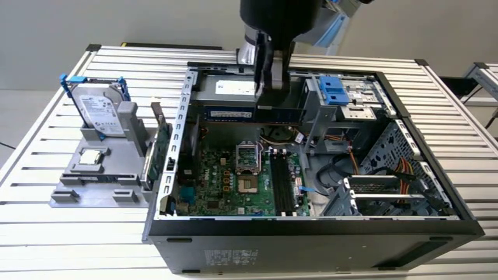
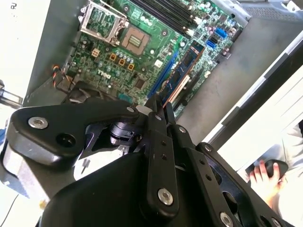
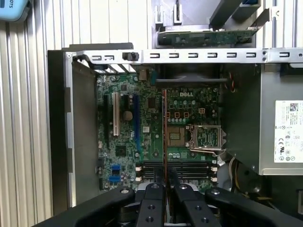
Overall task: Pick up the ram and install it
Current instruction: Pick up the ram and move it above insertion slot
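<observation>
The arm [image 1: 276, 23] reaches straight down over the open case [image 1: 311, 236]. Its tool [image 1: 271, 87] is clenched on the ram [image 1: 230, 112], which hangs level above the case's inside. In the first wrist view the ram is edge-on, a thin line running out from between the fingers [image 3: 152, 203] over the motherboard [image 3: 142, 142]. The exterior view shows a hard drive [image 1: 101, 111] standing beside the case on the tabletop [image 1: 78, 233]. The second wrist view shows a person's hand [image 2: 262, 177] outside the case.

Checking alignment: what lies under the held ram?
Under the ram is the motherboard, with memory slots and CPU socket visible; the strip directly beneath the ram's edge is covered.
</observation>
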Available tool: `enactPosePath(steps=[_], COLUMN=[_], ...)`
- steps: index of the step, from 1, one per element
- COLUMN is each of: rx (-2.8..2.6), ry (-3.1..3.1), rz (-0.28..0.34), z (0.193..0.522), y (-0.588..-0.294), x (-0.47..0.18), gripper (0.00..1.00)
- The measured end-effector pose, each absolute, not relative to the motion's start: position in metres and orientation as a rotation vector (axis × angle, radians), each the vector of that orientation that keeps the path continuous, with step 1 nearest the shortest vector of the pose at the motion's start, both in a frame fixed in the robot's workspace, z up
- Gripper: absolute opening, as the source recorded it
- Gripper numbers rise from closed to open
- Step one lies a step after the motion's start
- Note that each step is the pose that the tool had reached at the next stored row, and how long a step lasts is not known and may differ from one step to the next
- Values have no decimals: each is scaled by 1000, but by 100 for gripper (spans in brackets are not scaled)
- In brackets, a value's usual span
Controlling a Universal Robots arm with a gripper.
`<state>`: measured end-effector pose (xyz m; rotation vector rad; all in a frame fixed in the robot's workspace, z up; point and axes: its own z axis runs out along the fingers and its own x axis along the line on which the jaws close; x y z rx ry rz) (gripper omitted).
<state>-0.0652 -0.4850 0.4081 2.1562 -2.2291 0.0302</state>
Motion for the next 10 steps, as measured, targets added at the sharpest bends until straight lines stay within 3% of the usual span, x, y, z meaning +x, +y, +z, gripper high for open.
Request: enactPosePath(steps=[10], rx=[2156], ry=[-2229], rz=[30], z=[408], y=[-485], x=[-48], gripper=[0])
